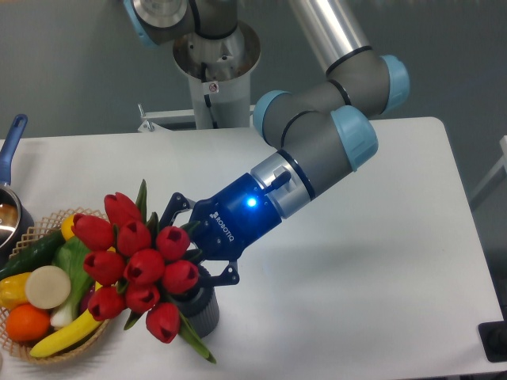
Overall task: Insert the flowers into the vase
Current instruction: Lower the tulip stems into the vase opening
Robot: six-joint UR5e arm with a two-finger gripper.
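The flowers [136, 265], a bunch of red tulip buds with green leaves, hang tilted toward the left, just above and in front of the vase. The vase [203, 310], a small dark grey ribbed cylinder, stands on the white table near the front edge; the buds and a long leaf cover its mouth and left side. My gripper [188, 244] reaches down from the upper right, directly over the vase, with its jaws closed around the bunch's stems. The fingertips are hidden behind the buds. I cannot tell whether the stem ends are inside the vase's hole.
A wicker basket [41, 228] of colourful fruit and vegetables sits at the left, partly hidden by the bunch's left side. A pot with a blue handle [11, 141] is at the left edge. The robot base [214, 71] stands behind the table. A black object [495, 342] sits at the lower right.
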